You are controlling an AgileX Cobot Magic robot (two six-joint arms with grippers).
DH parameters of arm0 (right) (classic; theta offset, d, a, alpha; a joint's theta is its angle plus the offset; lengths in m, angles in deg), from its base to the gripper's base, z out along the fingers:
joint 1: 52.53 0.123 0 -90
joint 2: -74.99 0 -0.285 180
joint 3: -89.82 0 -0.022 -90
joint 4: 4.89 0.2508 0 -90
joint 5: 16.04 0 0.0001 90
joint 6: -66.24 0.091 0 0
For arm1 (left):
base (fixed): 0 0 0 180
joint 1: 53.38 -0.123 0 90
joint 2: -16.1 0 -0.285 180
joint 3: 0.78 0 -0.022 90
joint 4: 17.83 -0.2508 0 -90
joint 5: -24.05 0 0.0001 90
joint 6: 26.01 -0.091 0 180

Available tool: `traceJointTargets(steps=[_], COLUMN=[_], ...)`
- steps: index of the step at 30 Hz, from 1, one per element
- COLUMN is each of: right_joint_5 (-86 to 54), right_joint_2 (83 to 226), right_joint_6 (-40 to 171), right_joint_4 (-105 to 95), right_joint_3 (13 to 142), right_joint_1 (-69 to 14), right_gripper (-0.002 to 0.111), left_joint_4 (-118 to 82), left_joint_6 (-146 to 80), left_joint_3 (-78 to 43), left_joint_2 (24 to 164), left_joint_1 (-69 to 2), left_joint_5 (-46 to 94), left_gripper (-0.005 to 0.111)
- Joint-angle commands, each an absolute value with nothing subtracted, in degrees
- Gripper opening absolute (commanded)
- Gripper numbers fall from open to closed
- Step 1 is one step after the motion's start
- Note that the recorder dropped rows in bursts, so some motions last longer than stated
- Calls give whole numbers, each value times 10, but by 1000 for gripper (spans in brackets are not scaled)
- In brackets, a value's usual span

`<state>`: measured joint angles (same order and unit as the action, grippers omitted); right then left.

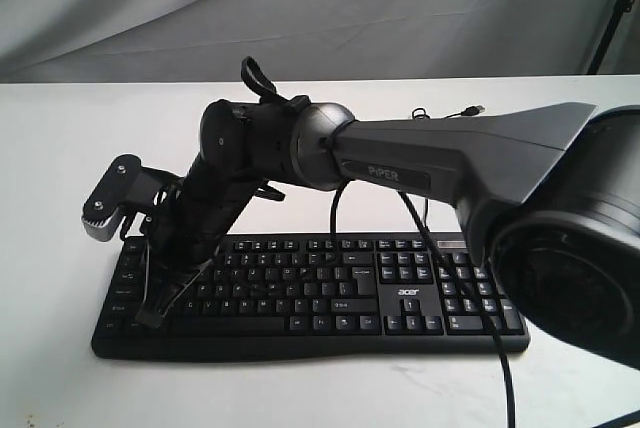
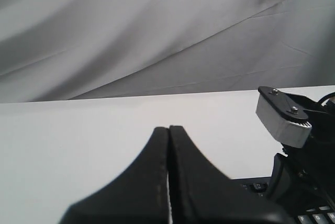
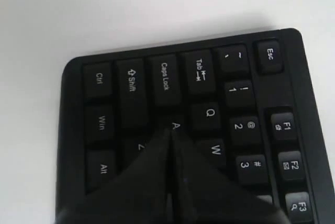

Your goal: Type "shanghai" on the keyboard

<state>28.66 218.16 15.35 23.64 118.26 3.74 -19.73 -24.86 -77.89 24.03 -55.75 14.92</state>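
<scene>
The black keyboard [image 1: 330, 288] with its white acer logo lies on the white table. My right arm reaches across it to its left end, where the right gripper [image 1: 152, 316] points down, shut and empty. In the right wrist view the right gripper [image 3: 171, 131] has its closed tips at the A key [image 3: 176, 125], between Caps Lock, Q and W; I cannot tell whether the key is pressed. The left gripper [image 2: 168, 129] is shut with nothing in it, held over bare table beside a corner of the keyboard [image 2: 256, 186]. It is out of the exterior view.
The right arm's grey wrist camera block [image 1: 108, 203] juts out past the keyboard's left end. The keyboard's USB plug [image 1: 478, 108] lies loose on the table behind. A black arm cable [image 1: 497, 343] hangs across the number pad. A grey cloth backdrop [image 1: 320, 8] stands behind the table.
</scene>
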Motion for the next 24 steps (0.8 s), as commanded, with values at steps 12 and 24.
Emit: traceJointTargets(steps=[12,24], right_joint_5=[282,293], right_joint_2=[2192,2159], right_joint_6=[152,172], right_joint_4=[235,190], right_joint_3=[1187,1187], right_joint_1=[35,35], right_gripper=[0,0], left_joint_4=[-196,-196], left_joint_6=[-247,-247], left_joint_3=[-780,-780], left_joint_2=[239,239], left_joint_1=[-554,-554], left_joint_5=[152,152], left_gripper=[0,0])
